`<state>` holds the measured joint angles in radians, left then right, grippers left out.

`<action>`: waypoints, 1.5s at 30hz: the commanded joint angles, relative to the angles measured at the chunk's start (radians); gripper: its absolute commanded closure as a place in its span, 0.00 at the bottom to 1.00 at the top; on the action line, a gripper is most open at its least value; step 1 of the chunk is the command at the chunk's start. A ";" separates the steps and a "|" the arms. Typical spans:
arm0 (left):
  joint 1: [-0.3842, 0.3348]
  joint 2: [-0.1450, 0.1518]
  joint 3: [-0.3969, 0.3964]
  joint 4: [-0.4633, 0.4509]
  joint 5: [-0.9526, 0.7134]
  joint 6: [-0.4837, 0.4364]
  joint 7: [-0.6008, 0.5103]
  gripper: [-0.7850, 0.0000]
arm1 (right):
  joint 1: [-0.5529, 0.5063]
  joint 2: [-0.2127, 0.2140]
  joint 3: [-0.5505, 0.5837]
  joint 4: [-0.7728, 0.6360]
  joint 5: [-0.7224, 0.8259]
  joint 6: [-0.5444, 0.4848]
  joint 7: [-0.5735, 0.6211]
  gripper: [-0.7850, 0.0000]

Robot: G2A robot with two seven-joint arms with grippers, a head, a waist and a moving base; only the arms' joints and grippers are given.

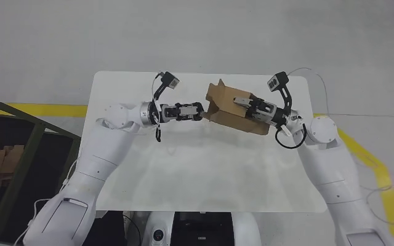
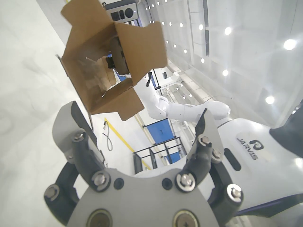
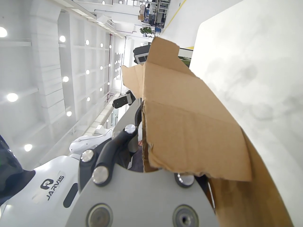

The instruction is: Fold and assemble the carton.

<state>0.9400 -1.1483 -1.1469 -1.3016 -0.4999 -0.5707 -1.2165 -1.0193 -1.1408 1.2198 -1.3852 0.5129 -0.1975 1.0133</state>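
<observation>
Top view, carton (image 1: 223,97) held by right hand (image 1: 242,103)

Brown cardboard carton (image 1: 231,109), opened into a rough tube w/ end flaps splayed out, tilted, up over far-mid part of table (image 1: 184,178).

Blocked at the far middle, open nearer

Was barred between the arms by the carton (image 1: 233,107), clamped in the right gripper (image 1: 249,103), flaps splayed toward the left gripper (image 1: 198,111), fingers spread just beside them. Lay open across the near side of the table (image 1: 184,178).
</observation>
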 commanded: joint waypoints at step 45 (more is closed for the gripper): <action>0.076 0.061 0.037 -0.096 1.114 -0.442 0.921 0.00 | 0.066 0.006 0.021 0.136 0.074 0.056 0.116 1.00</action>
<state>1.0214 -1.0940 -1.1316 -1.4014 0.5330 -1.0123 -0.3372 -0.9536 -1.1352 1.2411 -1.2495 0.5868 -0.1418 1.1292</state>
